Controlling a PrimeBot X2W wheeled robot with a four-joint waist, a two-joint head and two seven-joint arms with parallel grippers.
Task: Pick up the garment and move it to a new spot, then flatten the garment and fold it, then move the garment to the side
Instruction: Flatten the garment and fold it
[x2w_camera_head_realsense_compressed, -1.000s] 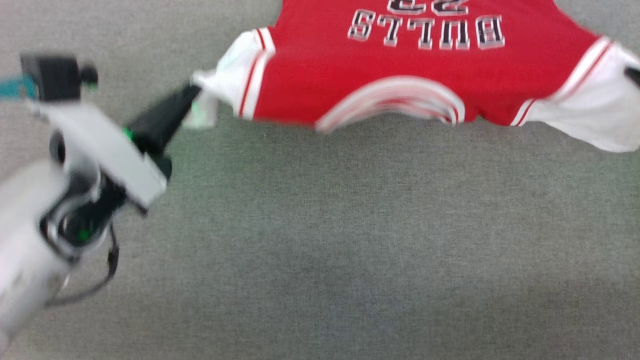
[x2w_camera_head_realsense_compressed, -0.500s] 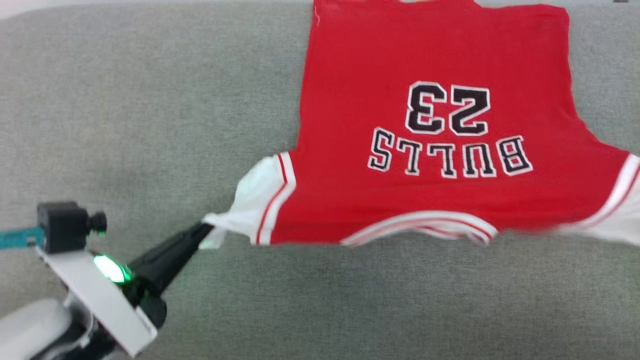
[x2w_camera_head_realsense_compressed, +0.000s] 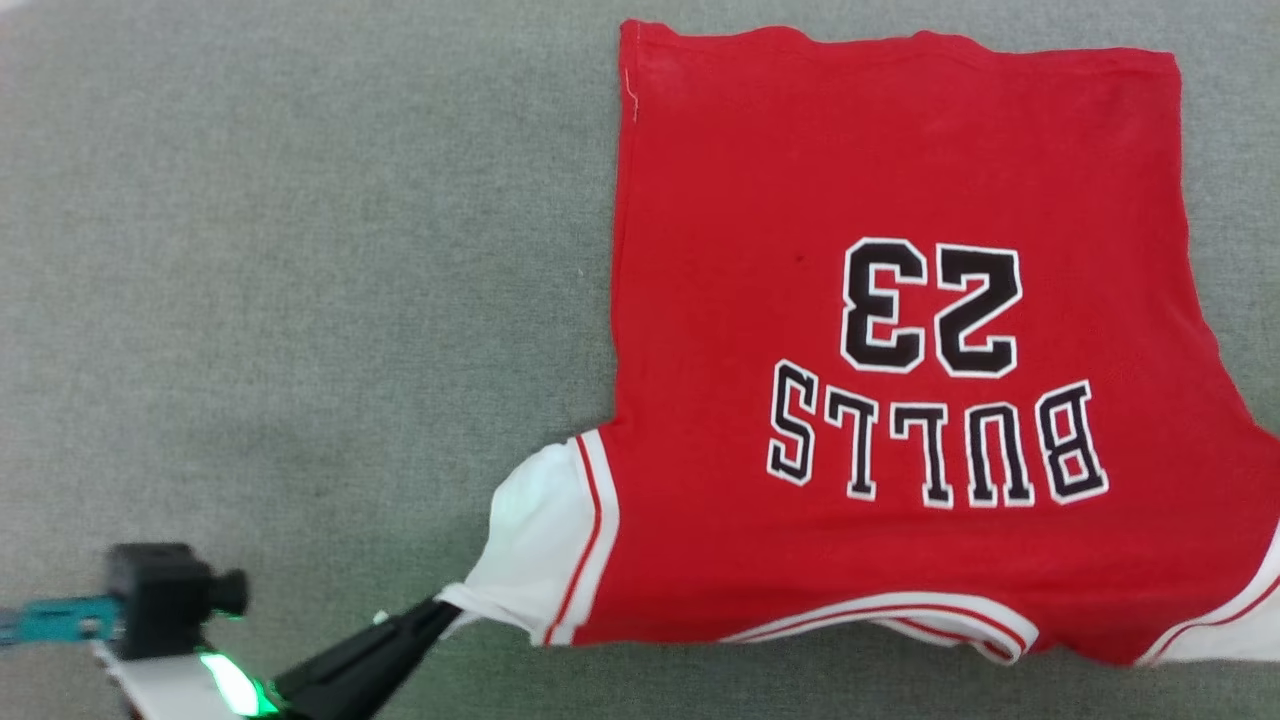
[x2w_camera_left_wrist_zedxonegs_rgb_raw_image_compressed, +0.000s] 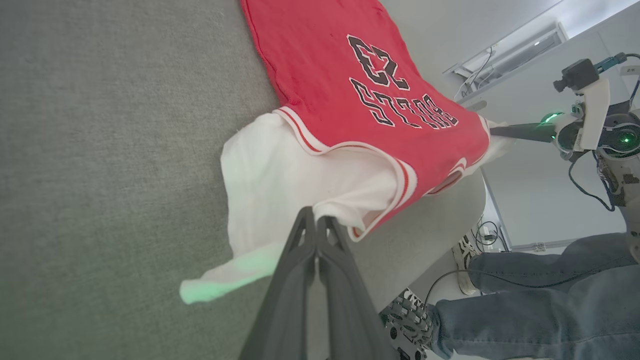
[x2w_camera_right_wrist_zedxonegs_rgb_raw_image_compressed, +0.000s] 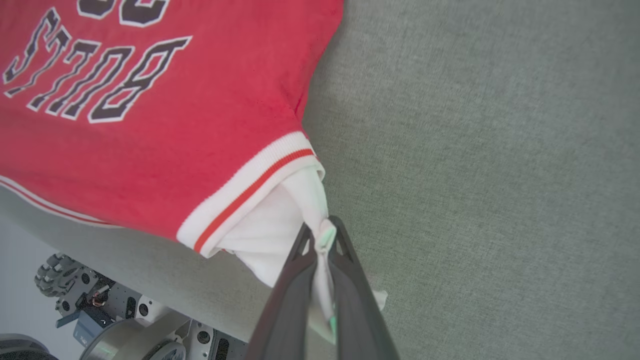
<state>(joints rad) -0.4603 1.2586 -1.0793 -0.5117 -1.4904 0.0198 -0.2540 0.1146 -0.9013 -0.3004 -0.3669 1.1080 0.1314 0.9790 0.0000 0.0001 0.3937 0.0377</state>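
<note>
**Held at both ends**

The left gripper clamps the garment by one white sleeve. The right gripper pinches the other sleeve. The shoulder line runs gripper to gripper, and the red body lies ahead of both fingertips on the grey surface.

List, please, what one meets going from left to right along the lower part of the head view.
Black camera block → left gripper, shut on a white sleeve → red body of the garment → second white sleeve at the right edge.
</note>
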